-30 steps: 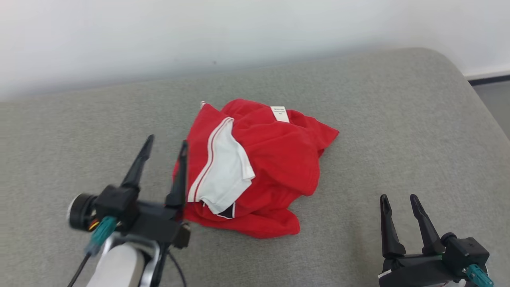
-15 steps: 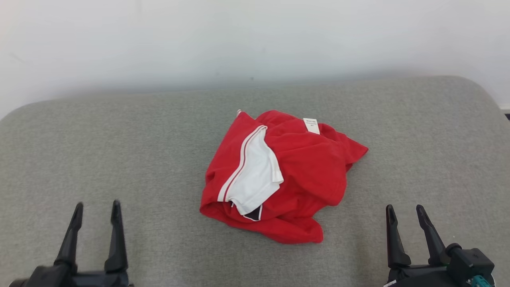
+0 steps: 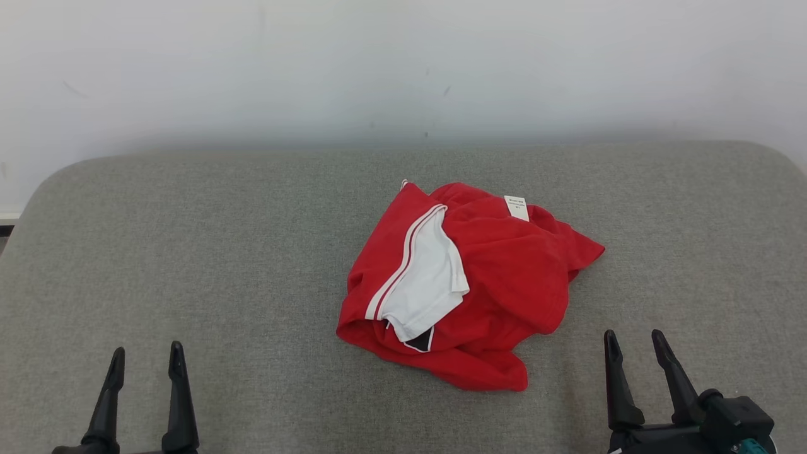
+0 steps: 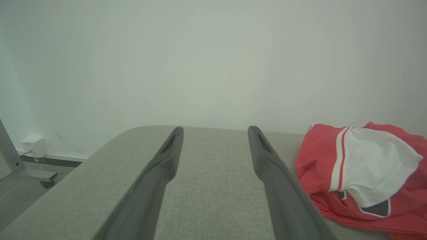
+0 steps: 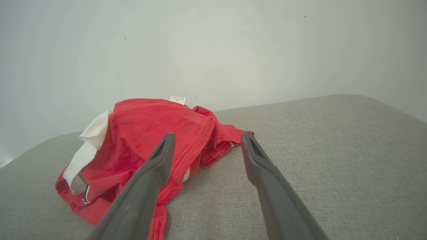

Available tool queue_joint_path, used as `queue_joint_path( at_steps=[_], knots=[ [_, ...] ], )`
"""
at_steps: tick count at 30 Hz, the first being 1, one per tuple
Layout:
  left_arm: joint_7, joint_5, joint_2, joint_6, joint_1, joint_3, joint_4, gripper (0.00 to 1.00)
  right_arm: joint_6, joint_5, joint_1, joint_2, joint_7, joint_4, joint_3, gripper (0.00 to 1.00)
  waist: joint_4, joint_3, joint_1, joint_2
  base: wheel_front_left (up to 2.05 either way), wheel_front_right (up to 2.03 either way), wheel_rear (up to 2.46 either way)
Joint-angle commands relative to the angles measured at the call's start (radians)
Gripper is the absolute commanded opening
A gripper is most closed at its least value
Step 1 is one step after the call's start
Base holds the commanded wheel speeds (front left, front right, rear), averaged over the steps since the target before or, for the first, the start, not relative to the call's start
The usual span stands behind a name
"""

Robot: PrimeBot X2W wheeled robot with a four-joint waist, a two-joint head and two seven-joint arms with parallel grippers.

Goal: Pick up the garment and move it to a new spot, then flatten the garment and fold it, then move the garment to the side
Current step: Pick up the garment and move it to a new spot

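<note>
Lying in a crumpled heap on the grey woven-fabric padded bench [image 3: 220, 252], the red cloth garment [image 3: 504, 284] sits slightly right of the bench's middle, well clear of both rounded far corners. A white panel [image 3: 429, 277] edged with white stripes folds across the heap's left side, a small dark patch shows beneath it on the near side, and a small white printed label [image 3: 517, 207] lies at the heap's far side. The left gripper [image 3: 146, 350], with two long dark fingers, hovers by the bench's near-left edge, its jaws spread wide and holding nothing, well apart from the garment. In its wrist view the garment lies off to the right of the fingers, with bare grey fabric between them. The right gripper [image 3: 633, 335], of the same build, hangs by the near-right edge, likewise released and empty, near the heap but not touching it. In the right wrist view one finger crosses in front of the red cloth while the other points over bare fabric. A plain white wall [image 3: 378, 63] rises behind the far edge, and the left wrist view shows a small white box [image 4: 33, 146] low on it beside a grey metal leg [image 4: 10, 156].
</note>
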Motion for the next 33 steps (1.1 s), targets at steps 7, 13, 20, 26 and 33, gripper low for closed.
queue_joint_path(
  at_steps=[7, 13, 20, 26, 33],
  knots=[
    [-0.003, 0.027, -0.024, -0.034, -0.023, 0.018, 0.028, 1.0, 0.003, -0.003, -0.001, -0.002, 0.0, 0.0, 0.005, 1.0, -0.021, 0.003, 0.0001, 0.0, 0.0, 0.0, 0.0],
    [-0.003, 0.054, -0.027, -0.067, -0.142, -0.065, 0.063, 1.0, 0.003, 0.002, -0.016, -0.002, 0.0, -0.002, 0.012, 1.0, -0.062, 0.025, 0.0001, 0.0, 0.0, 0.0, 0.0],
    [0.003, 0.066, -0.042, -0.085, -0.34, -0.249, 0.16, 1.0, 0.003, 0.016, -0.029, -0.002, 0.0, -0.006, 0.009, 1.0, -0.123, 0.064, 0.0001, 0.0, 0.0, 0.0, 0.0],
    [0.03, 0.052, -0.052, -0.085, -0.433, -0.366, 0.239, 1.0, 0.003, 0.036, -0.044, -0.002, 0.0, -0.004, 0.02, 1.0, -0.168, 0.092, 0.0001, 0.0, 0.0, 0.0, 0.0],
    [0.073, 0.03, -0.034, -0.085, -0.48, -0.436, 0.343, 1.0, 0.003, 0.057, -0.057, -0.002, 0.0, -0.002, 0.024, 1.0, -0.226, 0.122, 0.0001, 0.0, 0.0, 0.0, 0.0]
  ],
)
